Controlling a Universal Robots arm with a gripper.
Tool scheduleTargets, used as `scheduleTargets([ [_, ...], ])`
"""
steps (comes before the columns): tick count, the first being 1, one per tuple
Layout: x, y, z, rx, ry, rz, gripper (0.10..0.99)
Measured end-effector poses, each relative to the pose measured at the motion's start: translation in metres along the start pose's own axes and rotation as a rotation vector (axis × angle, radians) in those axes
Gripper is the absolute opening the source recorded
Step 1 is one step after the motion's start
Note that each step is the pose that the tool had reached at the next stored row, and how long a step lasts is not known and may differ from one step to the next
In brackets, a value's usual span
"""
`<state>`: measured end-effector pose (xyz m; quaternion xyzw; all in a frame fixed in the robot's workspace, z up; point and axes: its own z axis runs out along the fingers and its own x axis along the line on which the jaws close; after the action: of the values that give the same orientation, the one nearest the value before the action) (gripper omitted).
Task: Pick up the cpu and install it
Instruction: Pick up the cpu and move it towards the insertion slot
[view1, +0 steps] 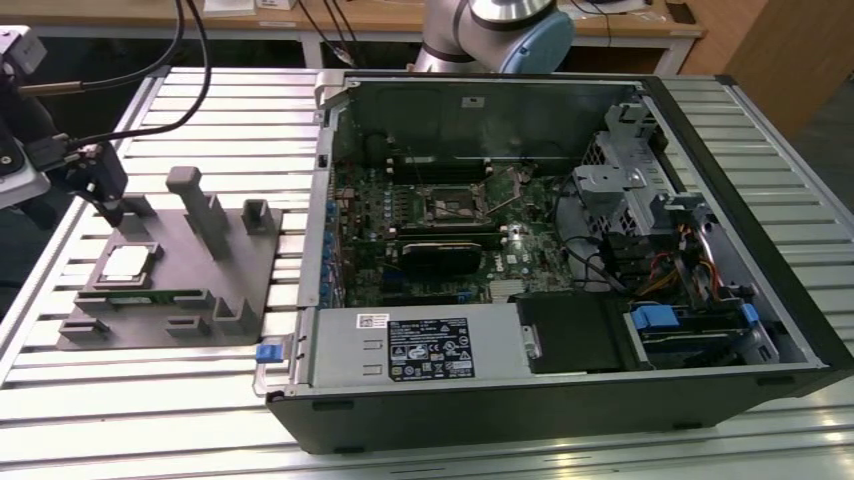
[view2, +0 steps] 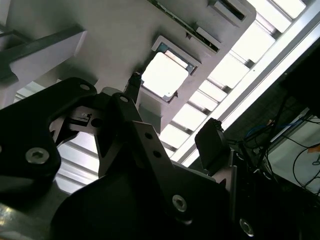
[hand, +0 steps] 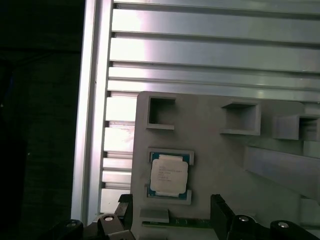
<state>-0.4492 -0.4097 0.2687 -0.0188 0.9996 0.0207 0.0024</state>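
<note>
**Silver-capped chip in its pocket, jaws spread nearby**

Pale metal covers the top of the cpu (hand: 169, 175), which lies flat in a shallow square pocket of the grey fixture (view1: 200, 290). The fixture rests on the slatted counter (view1: 134, 400), at the exterior view's left of the open computer case (view1: 561, 400). The jaws hang over the fixture close to the chip without touching it. In the first wrist view they stand wide apart with nothing between them.

The cpu looks thin, stiff and very light, so weight should be no trouble. Its smooth cap would likely be slippery, and a flat pinch from above gives little to hold. Its underside, hidden here, is probably the delicate face and best kept off any hard edge.

Raised lips close off two opposite sides of the pocket, and the other two appear open. Those open edges look like the place to grip, with the jaws closing squarely and gently on them. The chip should be kept level, since a tilt could jam it against the lips.
</note>
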Motion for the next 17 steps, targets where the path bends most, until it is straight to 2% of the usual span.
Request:
scheduleTargets([
  [8, -0.0001, -0.0002, 0.0058, 0.0, 0.0001, 0.0, 0.718],
  [17, -0.0013, -0.001, 0.021, 0.0, 0.0001, 0.0, 0.718],
])
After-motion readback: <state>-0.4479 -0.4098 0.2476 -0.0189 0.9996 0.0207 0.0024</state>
